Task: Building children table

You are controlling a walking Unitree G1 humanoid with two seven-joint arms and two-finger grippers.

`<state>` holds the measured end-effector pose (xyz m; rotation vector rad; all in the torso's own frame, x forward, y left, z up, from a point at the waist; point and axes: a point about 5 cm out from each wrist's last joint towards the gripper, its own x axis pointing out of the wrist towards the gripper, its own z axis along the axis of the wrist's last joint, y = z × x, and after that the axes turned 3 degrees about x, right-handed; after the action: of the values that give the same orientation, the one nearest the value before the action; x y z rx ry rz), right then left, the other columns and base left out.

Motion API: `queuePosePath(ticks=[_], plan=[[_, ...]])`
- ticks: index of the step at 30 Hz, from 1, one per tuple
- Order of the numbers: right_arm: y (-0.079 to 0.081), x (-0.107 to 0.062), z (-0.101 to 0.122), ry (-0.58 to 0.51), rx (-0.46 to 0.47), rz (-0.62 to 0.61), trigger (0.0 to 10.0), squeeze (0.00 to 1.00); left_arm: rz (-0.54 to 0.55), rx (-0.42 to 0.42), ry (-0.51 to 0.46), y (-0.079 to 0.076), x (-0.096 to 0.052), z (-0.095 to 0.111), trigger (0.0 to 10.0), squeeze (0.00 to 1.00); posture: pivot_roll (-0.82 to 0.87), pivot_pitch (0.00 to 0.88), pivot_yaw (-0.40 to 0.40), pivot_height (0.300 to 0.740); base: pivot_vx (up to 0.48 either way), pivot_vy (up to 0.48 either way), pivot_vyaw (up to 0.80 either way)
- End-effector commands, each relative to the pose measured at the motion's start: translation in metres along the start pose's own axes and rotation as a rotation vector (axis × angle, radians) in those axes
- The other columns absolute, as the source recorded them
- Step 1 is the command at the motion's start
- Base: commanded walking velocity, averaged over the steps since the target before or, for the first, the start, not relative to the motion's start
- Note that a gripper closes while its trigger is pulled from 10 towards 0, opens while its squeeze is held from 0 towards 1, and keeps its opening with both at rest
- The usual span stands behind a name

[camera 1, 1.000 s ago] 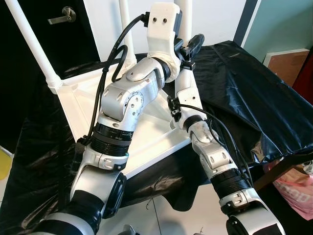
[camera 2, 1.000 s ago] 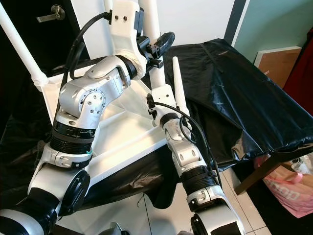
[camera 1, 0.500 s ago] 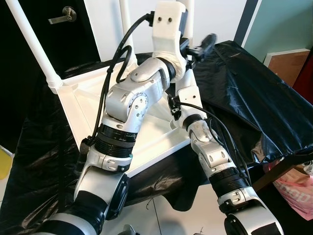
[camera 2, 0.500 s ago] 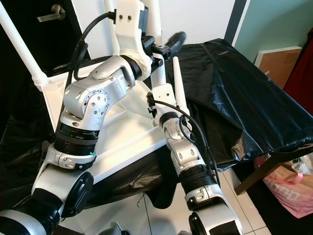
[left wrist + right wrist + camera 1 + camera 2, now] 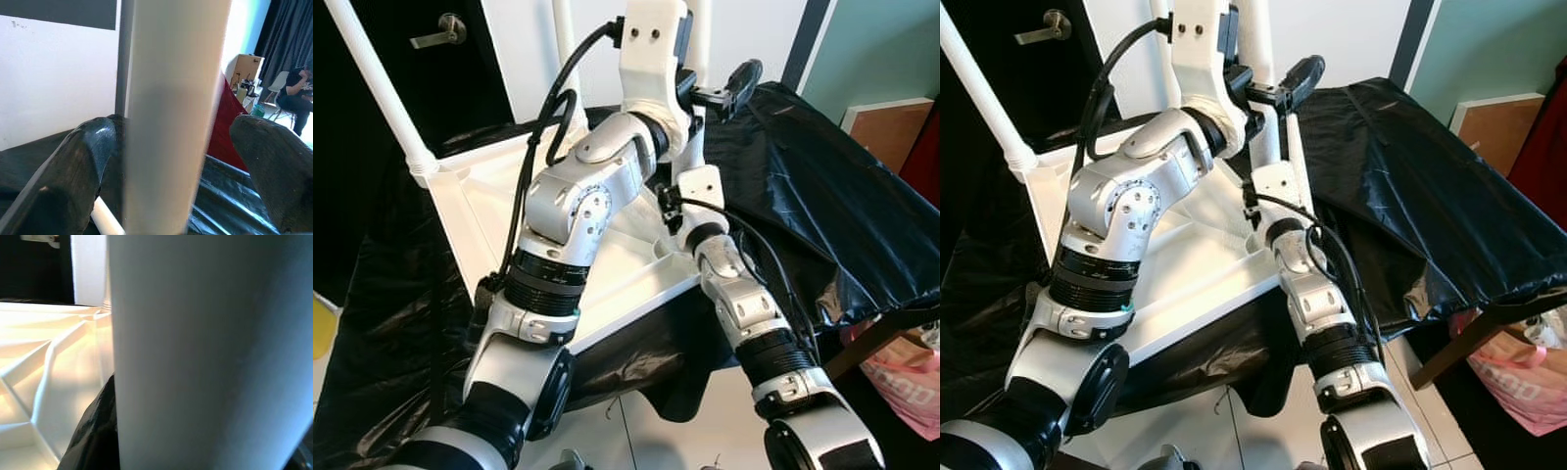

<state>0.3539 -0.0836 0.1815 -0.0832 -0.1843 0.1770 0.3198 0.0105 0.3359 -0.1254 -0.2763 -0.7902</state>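
The white tabletop [image 5: 480, 211] lies upside down on the black-sheeted desk [image 5: 822, 215], its ribbed underside up so the legs can be set into the corner sockets. One leg [image 5: 372, 83] already stands in the far left corner, slanting outward.

Both arms work on another leg [image 5: 171, 117] at the near right corner. The left claw [image 5: 171, 161] sits high on it, fingers [image 5: 73, 176] wide on either side of the tube with a gap showing on the right, so it brackets the leg rather than clamps it, probably to keep it upright. The right claw [image 5: 146, 431] is low, close to the socket, where the seating or turning force is needed; the leg is so near its camera that I cannot tell whether its fingers are closed on it.

A spare leg [image 5: 1295, 162] seems to lie on the sheet just beside the arms, though it is partly hidden.
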Motion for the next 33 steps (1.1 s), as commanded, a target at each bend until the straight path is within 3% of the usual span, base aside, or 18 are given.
queuePosePath(ticks=[1, 7, 21, 24, 27, 33], plan=[[-0.003, 0.001, 0.004, -0.02, 0.015, -0.02, 10.0, 0.0, -0.042, 0.019, -0.025, 0.0, -0.002, 0.004, 10.0, 0.0, -0.09, 0.0, 0.018, 0.74, 0.0, 0.0, 0.0], [-0.017, 0.0, 0.003, -0.027, 0.015, -0.096, 10.0, 0.0, -0.01, 0.046, -0.007, 0.014, -0.011, -0.004, 10.0, 0.0, -0.1, 0.0, 0.033, 0.74, 0.0, 0.0, 0.0], [-0.024, -0.001, 0.004, -0.037, 0.067, -0.098, 10.0, 0.0, -0.032, 0.088, -0.017, 0.016, -0.025, -0.01, 10.0, 0.0, -0.07, 0.009, 0.008, 0.74, 0.0, 0.0, 0.0], [-0.029, -0.003, -0.002, -0.009, 0.055, -0.088, 10.0, 0.0, -0.049, 0.154, -0.023, 0.014, -0.035, -0.016, 10.0, 0.0, -0.07, 0.012, 0.0, 0.74, 0.0, 0.0, 0.0], [-0.03, -0.003, -0.003, -0.006, 0.05, -0.09, 10.0, 0.0, -0.051, 0.164, -0.023, 0.014, -0.036, -0.016, 10.0, 0.0, -0.07, 0.012, 0.0, 0.74, 0.0, 0.0, 0.0], [-0.037, -0.011, -0.012, 0.007, 0.062, -0.097, 10.0, 0.0, -0.08, 0.247, 0.021, 0.009, -0.055, -0.032, 10.0, 0.0, -0.05, 0.019, -0.004, 0.74, 0.0, 0.0, 0.0]])
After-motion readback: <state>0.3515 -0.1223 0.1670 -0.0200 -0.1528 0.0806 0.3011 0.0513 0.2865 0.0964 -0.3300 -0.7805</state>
